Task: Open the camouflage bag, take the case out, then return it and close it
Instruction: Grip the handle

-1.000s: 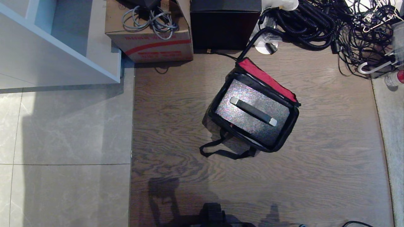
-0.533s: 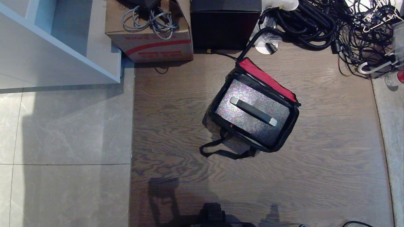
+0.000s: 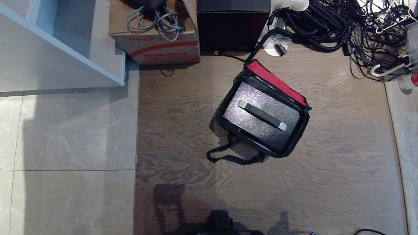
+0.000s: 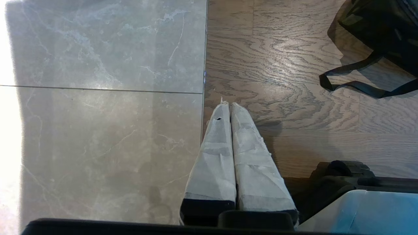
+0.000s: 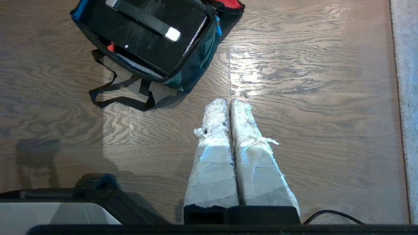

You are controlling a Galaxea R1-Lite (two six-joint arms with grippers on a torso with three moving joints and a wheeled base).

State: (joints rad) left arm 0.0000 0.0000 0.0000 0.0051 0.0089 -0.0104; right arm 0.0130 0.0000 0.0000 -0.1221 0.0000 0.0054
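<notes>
The camouflage bag (image 3: 295, 138) stands open on the wooden floor, its red-lined lid (image 3: 276, 81) folded back and its black strap (image 3: 228, 156) trailing toward me. Inside sits the case (image 3: 258, 122), speckled, with a black handle (image 3: 262, 115) that has silver ends. The right wrist view shows the bag (image 5: 192, 70) and the case (image 5: 137, 36) ahead of my right gripper (image 5: 229, 101), which hangs shut and empty above the floor, well short of the bag. My left gripper (image 4: 229, 105) is shut too, empty, over the seam between tile and wood, with the bag's strap (image 4: 352, 83) off to one side. Neither gripper appears in the head view.
A brown cardboard box (image 3: 155, 36) with grey cables and a plain black cube box (image 3: 233, 26) stand behind the bag. A tangle of black cables and hoses (image 3: 333, 26) fills the far right. A white shelf unit (image 3: 62, 45) stands at the far left. The robot's base (image 3: 222, 225) shows at the near edge.
</notes>
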